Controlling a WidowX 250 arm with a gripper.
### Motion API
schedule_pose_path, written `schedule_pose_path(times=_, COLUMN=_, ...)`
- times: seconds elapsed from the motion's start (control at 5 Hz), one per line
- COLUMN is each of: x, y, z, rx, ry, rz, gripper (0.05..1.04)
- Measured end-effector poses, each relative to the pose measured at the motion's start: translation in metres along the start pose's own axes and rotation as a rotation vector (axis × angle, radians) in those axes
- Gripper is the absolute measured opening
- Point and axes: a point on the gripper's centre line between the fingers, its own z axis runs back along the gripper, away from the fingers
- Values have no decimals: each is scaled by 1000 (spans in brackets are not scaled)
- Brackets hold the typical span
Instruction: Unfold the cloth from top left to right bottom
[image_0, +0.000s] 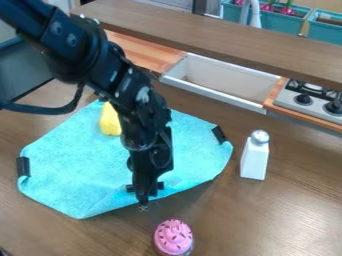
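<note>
The black gripper (143, 194) hangs low at the near edge of the light blue cloth (73, 165), its tip over that edge. Most of the cloth lies spread on the brown table, with creases near its front edge. Black clips sit at its left and right sides. The arm comes down from the upper left and hides the middle of the cloth. Whether the gripper holds the cloth's edge cannot be made out.
A yellow object (110, 120) is on the cloth's back part, beside the arm. A white shaker (254, 157) stands to the right, and a pink-topped cupcake (174, 237) is in front. Behind are a white sink (224, 85), a stove (310, 100) and a long brown shelf (220, 35).
</note>
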Motion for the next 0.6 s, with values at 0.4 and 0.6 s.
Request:
schedule_pose_path(times=0.4, x=-9, y=13, z=11, rx=-224, ry=-100, rz=-6, gripper=806)
schedule_pose_path(times=0.6, x=-15, y=22, z=34, rx=-254, ry=-169, rz=-25, gripper=999)
